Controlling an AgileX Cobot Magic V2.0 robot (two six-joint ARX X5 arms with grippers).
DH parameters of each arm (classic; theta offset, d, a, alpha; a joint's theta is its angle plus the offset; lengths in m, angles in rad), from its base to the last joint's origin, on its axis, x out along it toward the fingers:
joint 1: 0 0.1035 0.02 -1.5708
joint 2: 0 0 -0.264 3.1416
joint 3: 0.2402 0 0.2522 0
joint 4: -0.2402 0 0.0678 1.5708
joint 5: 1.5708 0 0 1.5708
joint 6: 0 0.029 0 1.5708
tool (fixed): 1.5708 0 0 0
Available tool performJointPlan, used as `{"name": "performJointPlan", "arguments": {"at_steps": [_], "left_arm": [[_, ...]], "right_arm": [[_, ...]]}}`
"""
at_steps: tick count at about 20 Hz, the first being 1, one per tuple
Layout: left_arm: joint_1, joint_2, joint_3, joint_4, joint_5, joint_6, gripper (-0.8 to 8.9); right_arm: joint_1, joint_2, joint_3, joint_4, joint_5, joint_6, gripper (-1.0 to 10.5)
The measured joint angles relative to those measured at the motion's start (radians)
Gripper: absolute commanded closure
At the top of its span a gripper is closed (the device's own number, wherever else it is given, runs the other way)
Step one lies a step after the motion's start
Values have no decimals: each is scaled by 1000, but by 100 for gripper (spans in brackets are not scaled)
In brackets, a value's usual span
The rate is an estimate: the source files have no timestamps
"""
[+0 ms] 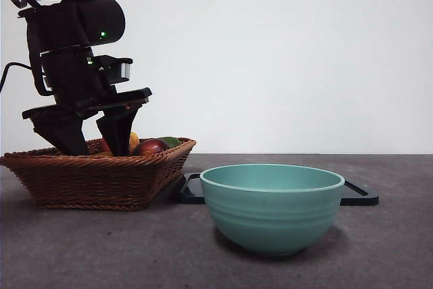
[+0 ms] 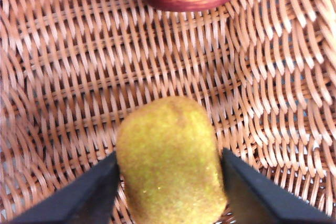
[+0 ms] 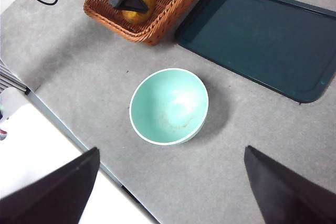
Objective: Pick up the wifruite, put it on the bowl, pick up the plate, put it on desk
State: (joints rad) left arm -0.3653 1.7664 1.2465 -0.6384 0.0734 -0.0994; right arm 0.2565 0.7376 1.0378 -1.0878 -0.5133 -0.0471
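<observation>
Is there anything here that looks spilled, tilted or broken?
Nothing stands out. The bowl stands upright and empty on the desk, the tray lies flat, and the fruit stays inside the basket, where the left gripper brackets the wifruite.

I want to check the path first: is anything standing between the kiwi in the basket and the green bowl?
Only the basket's own near wall, which the wifruite must be lifted over. The left gripper has a jaw on each side of it. The desk between basket and bowl shows nothing else in the way.

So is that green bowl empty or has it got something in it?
Empty: the right wrist view looks straight down into the bowl and shows only bare glaze.
</observation>
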Motion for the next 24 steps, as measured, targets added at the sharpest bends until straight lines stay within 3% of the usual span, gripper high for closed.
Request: {"name": "performJointPlan", "arguments": {"at_steps": [4,7,10,13,17,24], "left_arm": [[0,-8,2,-21,9,-19,572],[-20,-138,2,-29,10,-19,572],[-91,-298,2,-79,79,-19,572],[-234,-408,2,-90,135,-21,572],[-426,-364,2,-53,135,-22,572],[-523,-164,2,26,79,-19,572]], "right_arm": [[0,0,0,0,0,0,506],[0,0,0,0,0,0,506],[0,0,0,0,0,0,506],[0,0,0,0,0,0,506],[0,0,0,0,0,0,506],[0,0,0,0,0,0,506]]}}
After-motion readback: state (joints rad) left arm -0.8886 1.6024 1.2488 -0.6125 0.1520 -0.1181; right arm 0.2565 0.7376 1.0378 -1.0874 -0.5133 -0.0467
